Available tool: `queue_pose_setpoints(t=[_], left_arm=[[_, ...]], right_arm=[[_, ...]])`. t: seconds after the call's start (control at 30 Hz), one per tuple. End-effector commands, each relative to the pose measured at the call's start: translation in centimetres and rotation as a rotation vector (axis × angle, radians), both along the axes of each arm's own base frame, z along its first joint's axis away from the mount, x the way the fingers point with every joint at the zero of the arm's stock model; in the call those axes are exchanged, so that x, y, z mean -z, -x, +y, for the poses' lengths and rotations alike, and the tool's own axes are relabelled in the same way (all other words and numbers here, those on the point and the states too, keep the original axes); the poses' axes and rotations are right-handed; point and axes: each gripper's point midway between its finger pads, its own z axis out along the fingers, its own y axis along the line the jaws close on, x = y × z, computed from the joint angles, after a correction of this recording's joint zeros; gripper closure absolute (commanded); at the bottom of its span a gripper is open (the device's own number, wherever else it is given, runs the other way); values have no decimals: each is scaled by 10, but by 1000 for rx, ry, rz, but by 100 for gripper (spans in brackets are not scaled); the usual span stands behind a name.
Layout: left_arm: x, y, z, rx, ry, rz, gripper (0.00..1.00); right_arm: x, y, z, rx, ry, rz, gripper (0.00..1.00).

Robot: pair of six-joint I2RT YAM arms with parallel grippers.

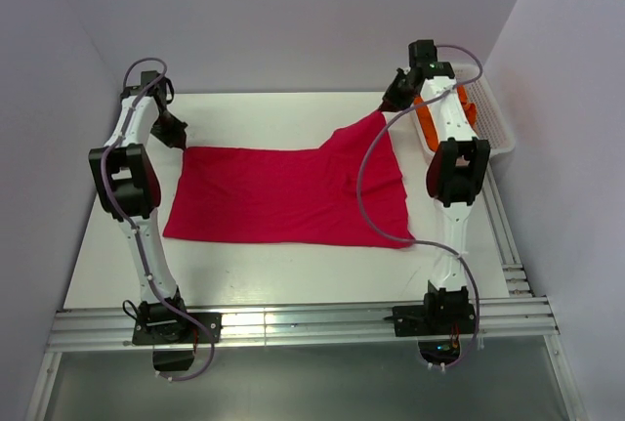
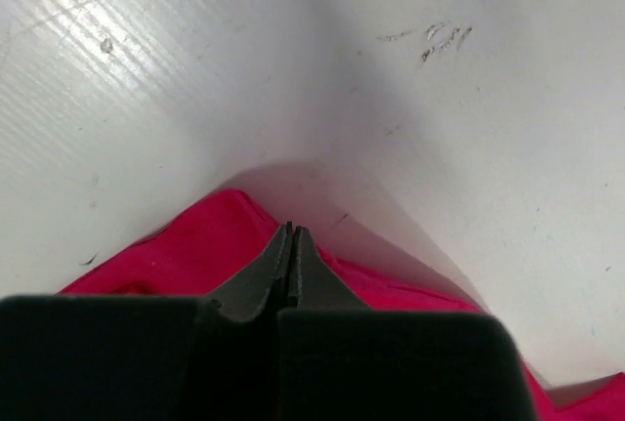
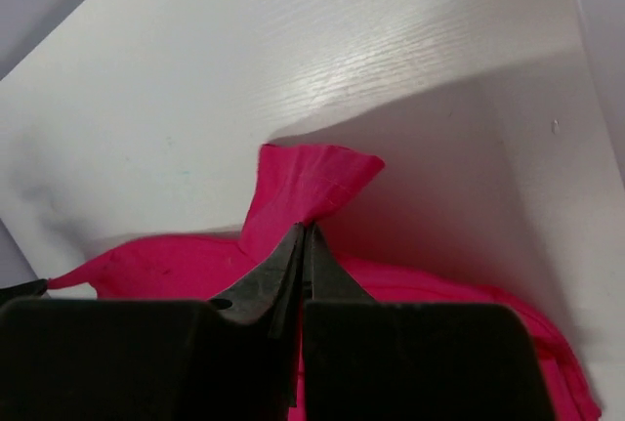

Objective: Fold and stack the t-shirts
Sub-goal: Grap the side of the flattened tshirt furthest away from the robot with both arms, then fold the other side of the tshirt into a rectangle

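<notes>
The crimson red t-shirt (image 1: 283, 196) lies spread across the middle of the table. My left gripper (image 1: 180, 138) is shut at its far left corner; in the left wrist view the closed tips (image 2: 291, 230) sit at the edge of the red cloth (image 2: 186, 255), which rises toward them. My right gripper (image 1: 393, 101) is shut on the far right corner and holds it lifted; a flap of red cloth (image 3: 312, 177) sticks out past the closed tips (image 3: 305, 228). The orange t-shirt (image 1: 427, 130) lies in the basket, mostly hidden by my right arm.
The white mesh basket (image 1: 498, 133) stands at the far right edge of the table, beside my right arm. White walls close in the table at the back and on both sides. A metal rail runs along the near edge.
</notes>
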Motion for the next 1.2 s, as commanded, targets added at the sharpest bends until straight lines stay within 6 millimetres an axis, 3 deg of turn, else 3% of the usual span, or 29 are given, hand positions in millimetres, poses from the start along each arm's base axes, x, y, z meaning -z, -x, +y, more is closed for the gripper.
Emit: queue_pose_setpoints(t=[0.0,0.07,0.13,0.17,0.23,0.27,0.33,0.37,0.4,0.47,0.5,0.57,0.63,0.87,1.17], left_arm=[[-33,4,4,23,-28,-78,100],[-33,8,3,30,-32,-79,100],[-32,16,2,41,-32,-72,100],[-32,19,2,41,-32,-72,100],[-33,27,2,48,-36,-72,100],[-33,30,2,49,-37,-73,100],[-36,39,1,60,-40,-75,100],[-37,43,3,58,-43,-74,100],[-41,51,3,62,-44,-78,100],[-44,59,6,59,-50,-88,100],[-46,70,6,63,-51,-89,100],[-40,85,7,58,-47,-73,100],[-48,96,10,55,-55,-93,100],[-28,137,21,48,-86,-44,100],[3,167,35,0,-98,43,100]], right_arm=[[-52,10,5,-26,31,-108,100],[-50,20,9,-43,41,-98,100],[-62,30,18,-69,49,-122,100],[-54,37,20,-75,52,-105,100],[-65,50,30,-94,52,-130,100],[-55,58,31,-99,53,-110,100],[-67,72,36,-107,55,-133,100],[-57,82,36,-111,61,-111,100],[-68,90,36,-111,64,-133,100],[-58,108,38,-118,75,-108,100],[-68,118,39,-119,74,-130,100],[-67,139,37,-110,77,-121,100],[-64,154,32,-97,91,-112,100],[-27,213,14,-78,140,-29,100],[33,261,-6,-62,220,141,100]])
